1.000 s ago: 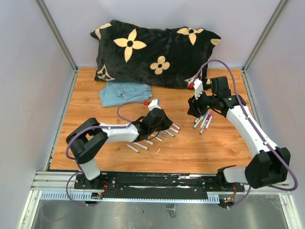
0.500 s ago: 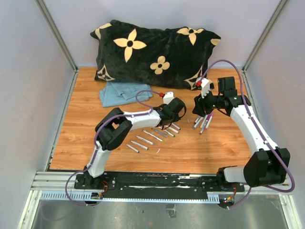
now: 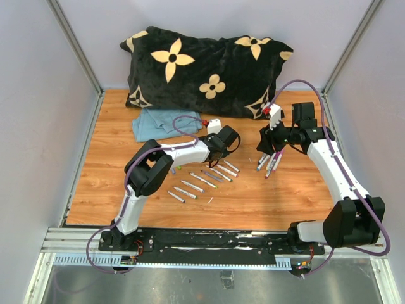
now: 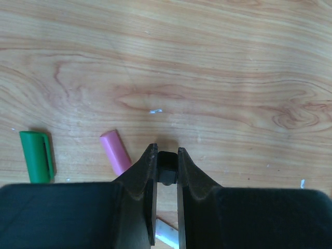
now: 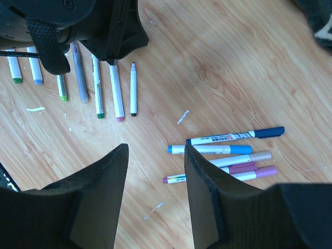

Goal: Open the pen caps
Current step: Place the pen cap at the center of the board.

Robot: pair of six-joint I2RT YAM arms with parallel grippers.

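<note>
Two hands reach over a wooden tabletop (image 3: 278,196). The left hand (image 4: 166,155) has its fingers clamped on a small black pen cap (image 4: 166,172), close above the wood. A loose pink cap (image 4: 115,152) lies just beside it at 9 o'clock, with a green cap (image 4: 36,156) farther out the same way. The right hand (image 5: 155,150) hovers with its fingers apart, holding nothing. Five capped pens (image 5: 228,155) lie at its 5 o'clock, and a row of uncapped pens (image 5: 98,83) at 8 o'clock. A black flowered pillow (image 3: 209,66) and a blue cloth (image 3: 161,123) sit toward the tabletop's 12 o'clock edge.
</note>
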